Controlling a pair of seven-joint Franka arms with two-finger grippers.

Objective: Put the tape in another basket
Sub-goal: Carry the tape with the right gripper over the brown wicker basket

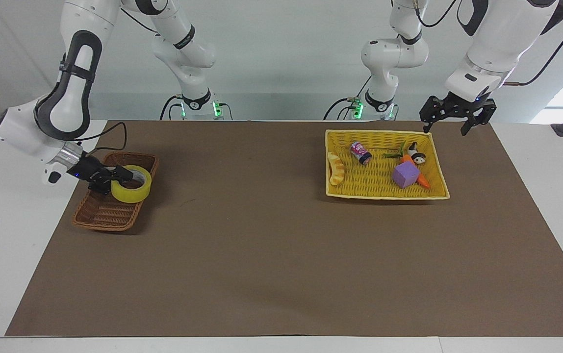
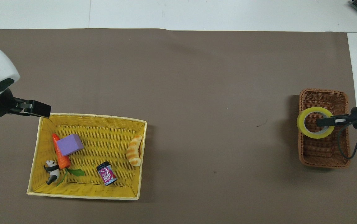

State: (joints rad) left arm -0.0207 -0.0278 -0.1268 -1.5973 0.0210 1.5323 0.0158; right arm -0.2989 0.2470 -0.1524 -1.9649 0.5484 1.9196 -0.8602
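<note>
Tape [image 1: 131, 190] carried over the brown wicker basket [image 1: 96, 219] at the table's right-arm end, pinched through its wall by right gripper [image 1: 115, 180], not yet released; left gripper [image 1: 449, 120] spread empty over the yellow tray-basket's [image 1: 384, 192] corner.

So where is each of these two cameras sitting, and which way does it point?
Facing view: high across the table, looking at the robots; both arms show, cut off at the top edge, the right gripper shut on the translucent yellow tape roll over the narrow brown wicker basket.
Overhead view: high above the robots' end, looking steeply down; only wrists and the grippers show.
Shared: tape, both baskets including the yellow woven tray, half a turn apart.
</note>
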